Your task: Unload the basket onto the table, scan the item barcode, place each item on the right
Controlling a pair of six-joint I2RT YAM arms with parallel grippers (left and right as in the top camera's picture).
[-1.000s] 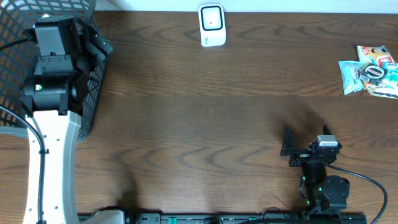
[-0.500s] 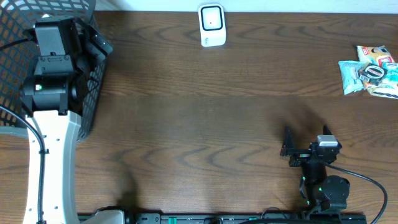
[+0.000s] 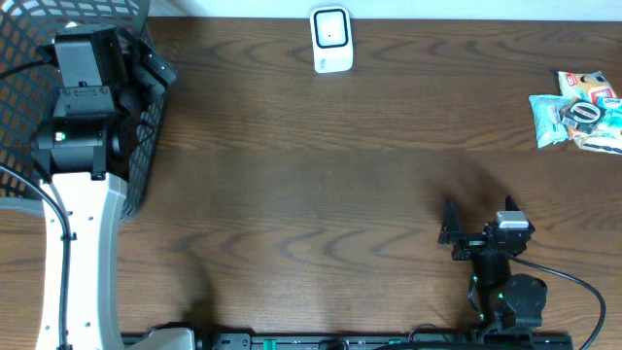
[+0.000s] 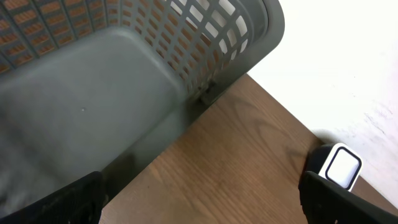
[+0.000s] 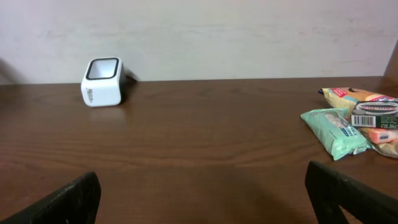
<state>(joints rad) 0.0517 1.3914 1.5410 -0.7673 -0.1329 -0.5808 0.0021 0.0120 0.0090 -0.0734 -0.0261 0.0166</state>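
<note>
A white scanner (image 3: 331, 39) with a dark window stands upright, far and central. Snack packets (image 3: 579, 109) lie heaped far right, a barcode label showing on top.

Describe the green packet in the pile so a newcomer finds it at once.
On the brown table, look to the pile of packets at the right edge, toward the far side. The mint-green packet lies at the pile's edge nearest the white scanner. It alone is pale green; its neighbours are yellow and orange.

scanner (image 5: 103, 81) far centre | packets (image 5: 354, 121) far right | end effector (image 5: 203, 190) spread
</note>
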